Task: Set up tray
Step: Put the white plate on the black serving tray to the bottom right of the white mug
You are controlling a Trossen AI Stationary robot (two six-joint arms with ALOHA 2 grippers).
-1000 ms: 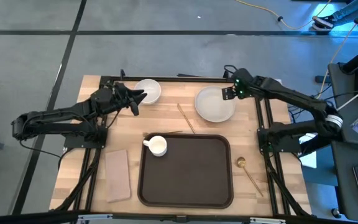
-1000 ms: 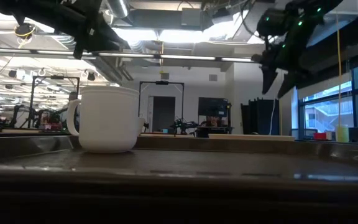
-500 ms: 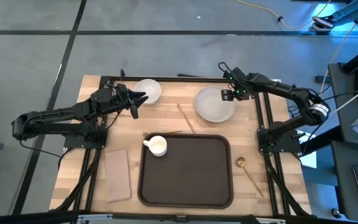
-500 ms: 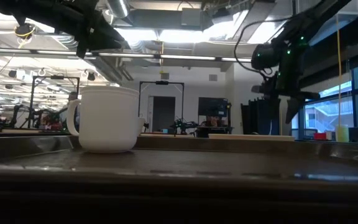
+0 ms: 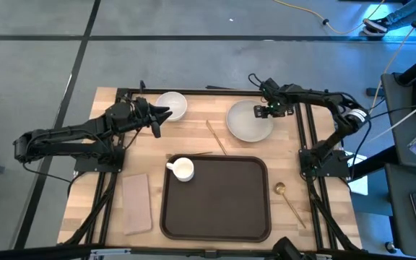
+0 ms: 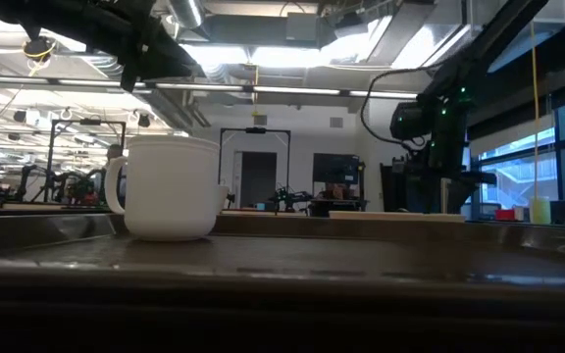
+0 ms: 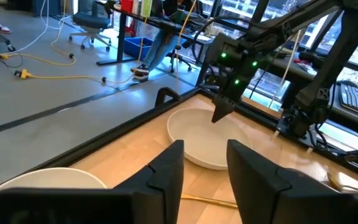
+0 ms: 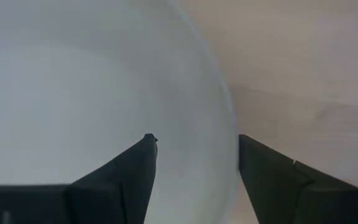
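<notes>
The dark brown tray (image 5: pixel 217 196) lies at the table's near middle. A white mug (image 5: pixel 183 169) stands upright in its far left corner, large in the low view (image 6: pixel 170 186). The white plate (image 5: pixel 249 121) rests flat on the wood beyond the tray. My right gripper (image 5: pixel 266 110) is open and points down at the plate's far right rim. In the right wrist view (image 8: pixel 194 138) one finger is over the plate (image 8: pixel 73 81) and one is outside its rim. My left gripper (image 7: pixel 205 162) is open and hovers beside the white bowl (image 5: pixel 172 105).
A tan napkin (image 5: pixel 136 202) lies left of the tray. Two pieces of gold cutlery lie between bowl and plate, just beyond the tray. A gold spoon (image 5: pixel 289 198) lies to the tray's right. Black frame rails run along the table's far and side edges.
My right gripper has come down from high above the table to just over the plate's far right rim, tipping until its fingers point straight down, and has shifted slightly toward the table's left. The plate, the mug and the left arm have kept still.
</notes>
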